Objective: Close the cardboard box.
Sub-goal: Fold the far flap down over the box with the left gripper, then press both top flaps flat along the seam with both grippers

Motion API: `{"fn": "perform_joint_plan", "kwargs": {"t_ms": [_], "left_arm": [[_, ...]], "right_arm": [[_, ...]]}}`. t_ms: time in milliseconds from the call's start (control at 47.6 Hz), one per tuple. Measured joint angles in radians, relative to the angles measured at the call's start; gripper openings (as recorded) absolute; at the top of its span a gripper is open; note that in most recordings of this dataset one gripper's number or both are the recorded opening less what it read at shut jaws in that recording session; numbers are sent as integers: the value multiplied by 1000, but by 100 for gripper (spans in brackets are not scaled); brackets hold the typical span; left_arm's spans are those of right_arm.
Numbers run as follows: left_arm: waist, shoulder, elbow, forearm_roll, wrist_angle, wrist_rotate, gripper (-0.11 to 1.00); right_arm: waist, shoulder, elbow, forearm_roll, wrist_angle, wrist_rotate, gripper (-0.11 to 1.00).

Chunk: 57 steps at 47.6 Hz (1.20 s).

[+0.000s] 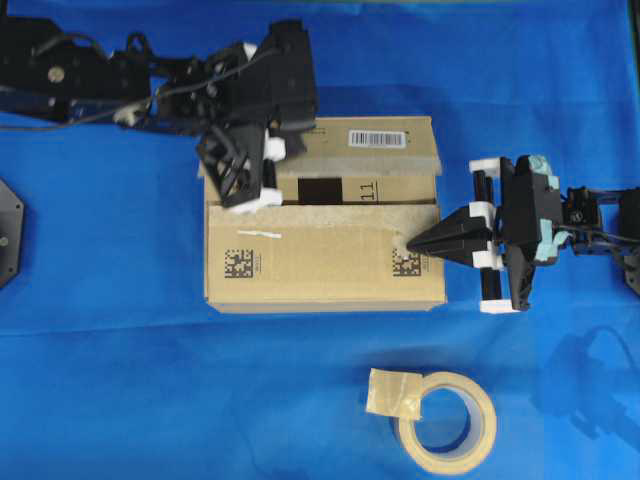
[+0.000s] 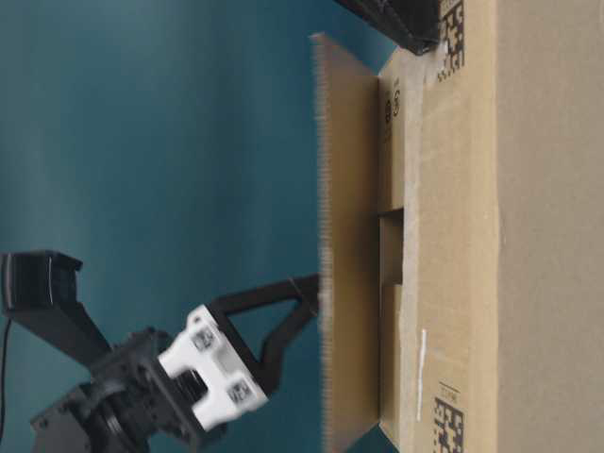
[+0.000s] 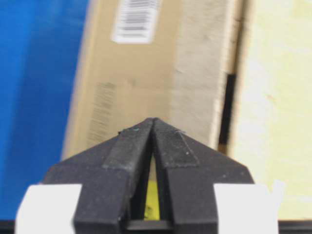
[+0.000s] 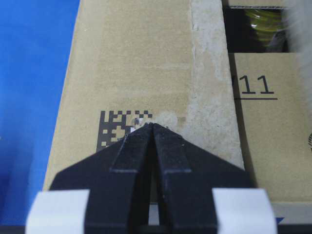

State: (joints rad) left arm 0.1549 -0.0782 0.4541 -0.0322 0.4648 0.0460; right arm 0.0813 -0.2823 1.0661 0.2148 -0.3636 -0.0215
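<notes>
The cardboard box [image 1: 320, 270] lies in the middle of the blue cloth. Its near flap, with two square codes, is folded flat. The far flap with the white barcode label [image 1: 377, 138] is still partly raised, and stands edge-on in the table-level view [image 2: 349, 255]. A dark gap [image 1: 320, 190] shows between the flaps. My left gripper [image 1: 232, 172] is shut and empty, with its tip against the far flap's left part [image 3: 152, 120]. My right gripper [image 1: 412, 245] is shut and empty, with its tip on the near flap at the right square code [image 4: 152, 125].
A beige tape roll [image 1: 448, 422] with a loose tape piece lies on the cloth in front of the box. An inner flap printed "11" [image 4: 256, 85] and something yellow [image 4: 263, 19] show in the gap. Blue cloth surrounds the box.
</notes>
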Motion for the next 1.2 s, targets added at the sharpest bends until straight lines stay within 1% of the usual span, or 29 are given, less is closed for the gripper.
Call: {"fn": "perform_joint_plan", "kwargs": {"t_ms": [84,357,462,567,735,1008,1197], "left_arm": [[-21,-6,38,0,-38,-23,0],[-48,-8,183,0,-261,-87,0],[-52,-14,225,0,-342,-109,0],[-55,-21,253,0,-394,-121,0],[-60,-32,275,0,-426,-123,0],[-66,-35,284,0,-440,-120,0],[-72,-35,287,0,-449,-121,0]], "right_arm": [[0,0,0,0,0,0,0],[-5,0,0,0,0,0,0],[-11,0,0,0,0,0,0],[-15,0,0,0,0,0,0],[-38,0,0,0,-6,0,0],[-95,0,0,0,-9,0,0],[-104,0,0,0,-9,0,0]]}}
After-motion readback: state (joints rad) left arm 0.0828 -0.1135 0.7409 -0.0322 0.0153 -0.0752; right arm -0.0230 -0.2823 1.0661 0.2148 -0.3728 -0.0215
